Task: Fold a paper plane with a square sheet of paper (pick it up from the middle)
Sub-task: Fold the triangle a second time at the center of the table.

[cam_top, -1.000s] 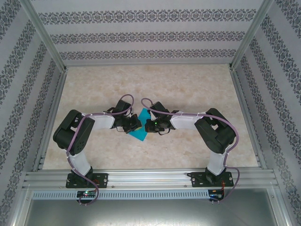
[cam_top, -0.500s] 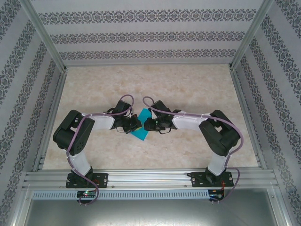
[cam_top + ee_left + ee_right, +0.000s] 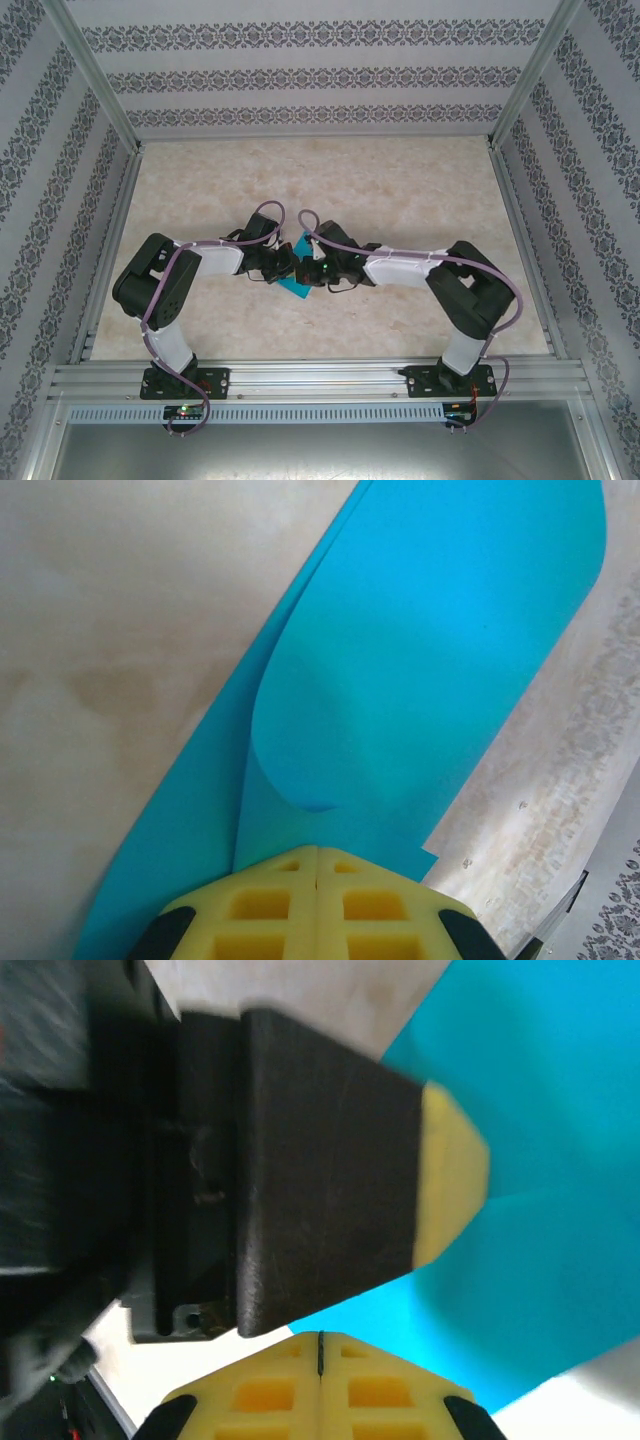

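The teal-blue square sheet of paper [image 3: 296, 284] lies folded on the table between both grippers. In the left wrist view its upper layer [image 3: 430, 660] bulges up in a curl just ahead of my left gripper [image 3: 317, 850], whose yellow pads are pressed shut on the paper's near edge. My right gripper [image 3: 320, 1336] is also shut, its tips meeting the paper [image 3: 560, 1160] at its edge. The left gripper's black finger with its yellow tip [image 3: 330, 1210] crosses just in front of it. From above, the left gripper [image 3: 288, 262] and right gripper [image 3: 308, 268] nearly touch over the sheet.
The marbled tabletop [image 3: 400, 190] is boxed in by patterned walls [image 3: 320, 80] on three sides. An aluminium rail [image 3: 320, 380] carrying both arm bases runs along the near edge. Purple cables loop above each wrist.
My right arm has stretched leftward, bringing its gripper further over the paper and close against the left gripper. The left arm and the paper have stayed put.
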